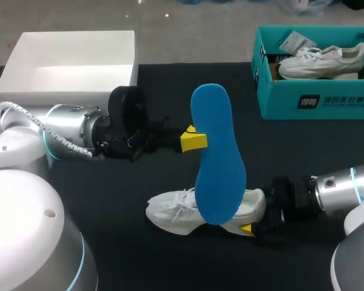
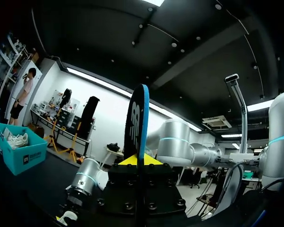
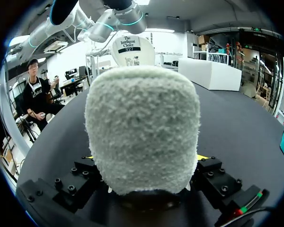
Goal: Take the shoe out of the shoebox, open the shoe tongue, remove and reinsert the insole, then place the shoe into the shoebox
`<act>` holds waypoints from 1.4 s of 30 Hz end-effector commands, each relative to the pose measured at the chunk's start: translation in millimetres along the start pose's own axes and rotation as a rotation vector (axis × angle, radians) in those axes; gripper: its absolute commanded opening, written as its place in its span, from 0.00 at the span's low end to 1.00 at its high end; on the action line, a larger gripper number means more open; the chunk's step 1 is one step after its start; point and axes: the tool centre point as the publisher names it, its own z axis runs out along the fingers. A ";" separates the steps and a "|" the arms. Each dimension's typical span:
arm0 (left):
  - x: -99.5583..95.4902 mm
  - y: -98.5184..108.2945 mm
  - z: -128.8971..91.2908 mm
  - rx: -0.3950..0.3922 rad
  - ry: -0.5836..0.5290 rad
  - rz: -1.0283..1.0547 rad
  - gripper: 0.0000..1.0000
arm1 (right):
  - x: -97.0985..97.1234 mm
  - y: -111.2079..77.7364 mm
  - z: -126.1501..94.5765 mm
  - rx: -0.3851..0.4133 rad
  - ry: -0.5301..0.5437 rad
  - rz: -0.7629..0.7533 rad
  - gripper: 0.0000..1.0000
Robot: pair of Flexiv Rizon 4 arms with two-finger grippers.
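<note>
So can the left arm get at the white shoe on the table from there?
Probably yes: the left gripper holds the blue insole right by the white shoe, nothing between, while the right gripper clamps its heel.

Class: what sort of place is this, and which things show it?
Probably a robotics lab workbench: over a black table, the left tool holds up a blue insole, the right tool grips a white shoe, with a teal shoebox nearby.

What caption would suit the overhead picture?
Left gripper holds the blue insole upright while right gripper grips the white shoe by its heel.
</note>
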 end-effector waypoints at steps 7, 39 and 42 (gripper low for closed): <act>-1.3 5.6 4.0 0.007 0.000 0.001 0.00 | 0.8 0.8 1.8 0.004 -0.003 0.000 0.00; -1.3 5.6 4.0 0.007 0.000 0.001 0.00 | -16.3 28.4 -55.8 0.520 -0.113 -0.080 1.00; -1.3 5.6 4.0 0.007 0.000 0.001 0.00 | -17.5 35.8 -68.4 0.620 -0.128 -0.121 1.00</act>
